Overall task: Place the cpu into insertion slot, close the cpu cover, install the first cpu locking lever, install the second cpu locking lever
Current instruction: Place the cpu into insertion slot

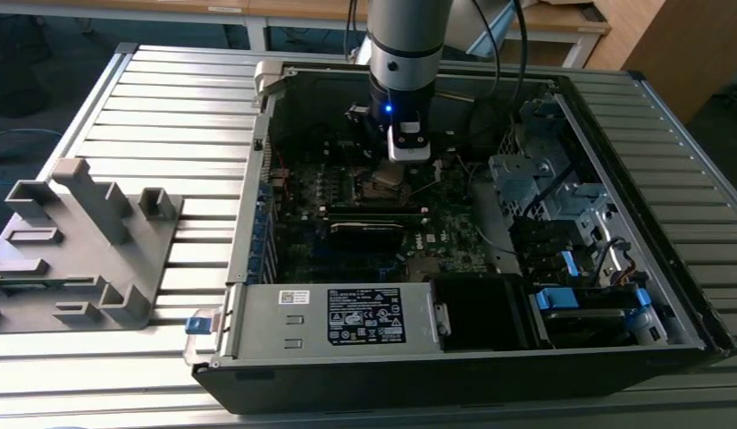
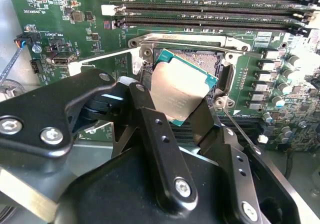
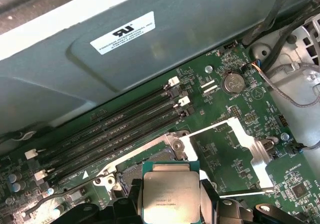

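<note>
Placement stage: gripper [image 2: 176,104] clamped on opposite edges of the cpu [image 2: 182,84], leaving its dull silver-tan metal top untouched. The thin, green-rimmed square hangs tilted over the insertion slot [image 2: 201,57]. The cpu cover [image 3: 261,158], a windowed bright steel frame, lies swung open, apparently to leave the slot clear.

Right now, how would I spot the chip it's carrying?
Inside the open black computer case, find the green motherboard. Beside its long black memory slots, the gripper holds the cpu: a small flat silver-tan metal square, unlike the windowed silver cover.
</note>
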`<state>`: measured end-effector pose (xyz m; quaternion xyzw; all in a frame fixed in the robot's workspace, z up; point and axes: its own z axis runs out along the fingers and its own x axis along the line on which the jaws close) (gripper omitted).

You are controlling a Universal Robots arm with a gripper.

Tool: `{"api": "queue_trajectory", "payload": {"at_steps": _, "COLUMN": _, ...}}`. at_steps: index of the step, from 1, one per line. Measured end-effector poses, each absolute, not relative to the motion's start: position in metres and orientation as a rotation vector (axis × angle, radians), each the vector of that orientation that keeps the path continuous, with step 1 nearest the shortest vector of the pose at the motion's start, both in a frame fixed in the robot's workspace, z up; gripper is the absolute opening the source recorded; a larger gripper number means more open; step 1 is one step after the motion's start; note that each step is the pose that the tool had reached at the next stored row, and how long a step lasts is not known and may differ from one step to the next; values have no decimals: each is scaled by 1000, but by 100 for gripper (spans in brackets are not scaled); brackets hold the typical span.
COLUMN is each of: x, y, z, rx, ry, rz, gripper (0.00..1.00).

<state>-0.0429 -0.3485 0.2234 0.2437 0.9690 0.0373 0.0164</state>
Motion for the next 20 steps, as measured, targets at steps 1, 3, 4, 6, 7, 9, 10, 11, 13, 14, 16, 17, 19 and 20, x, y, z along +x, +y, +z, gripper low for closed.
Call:
{"api": "queue_trajectory", "payload": {"at_steps": 1, "x": -43, "y": -348, "z": 223, "rx": 758, "ry": 3013, "rz": 116, "gripper": 54}}
{"api": "queue_trajectory", "payload": {"at_steps": 3, "x": -43, "y": -348, "z": 223, "rx": 759, "ry": 3013, "rz": 116, "gripper": 54}}
{"api": "queue_trajectory", "payload": {"at_steps": 4, "x": -43, "y": -348, "z": 223, "rx": 759, "ry": 3013, "rz": 116, "gripper": 54}}
{"api": "queue_trajectory", "payload": {"at_steps": 6, "x": -43, "y": -348, "z": 223, "rx": 760, "ry": 3012, "rz": 116, "gripper": 54}}
{"api": "queue_trajectory", "payload": {"at_steps": 7, "x": -43, "y": -348, "z": 223, "rx": 760, "ry": 3012, "rz": 116, "gripper": 54}}
{"api": "queue_trajectory", "payload": {"at_steps": 9, "x": -43, "y": -348, "z": 223, "rx": 761, "ry": 3012, "rz": 116, "gripper": 54}}
{"api": "queue_trajectory", "payload": {"at_steps": 10, "x": -43, "y": -348, "z": 223, "rx": 761, "ry": 3012, "rz": 116, "gripper": 54}}
{"api": "queue_trajectory", "payload": {"at_steps": 11, "x": -43, "y": -348, "z": 223, "rx": 762, "ry": 3012, "rz": 116, "gripper": 54}}
{"api": "queue_trajectory", "payload": {"at_steps": 13, "x": -43, "y": -348, "z": 223, "rx": 779, "ry": 3007, "rz": 116, "gripper": 54}}
{"api": "queue_trajectory", "payload": {"at_steps": 14, "x": -43, "y": -348, "z": 223, "rx": 797, "ry": 3002, "rz": 115, "gripper": 54}}
{"api": "queue_trajectory", "payload": {"at_steps": 16, "x": -43, "y": -348, "z": 223, "rx": 841, "ry": 2989, "rz": 115, "gripper": 54}}
{"api": "queue_trajectory", "payload": {"at_steps": 17, "x": -43, "y": -348, "z": 223, "rx": 865, "ry": 2981, "rz": 114, "gripper": 54}}
{"api": "queue_trajectory", "payload": {"at_steps": 19, "x": -43, "y": -348, "z": 223, "rx": 912, "ry": 2966, "rz": 113, "gripper": 54}}
{"api": "queue_trajectory", "payload": {"at_steps": 20, "x": -43, "y": -348, "z": 223, "rx": 936, "ry": 2958, "rz": 113, "gripper": 54}}
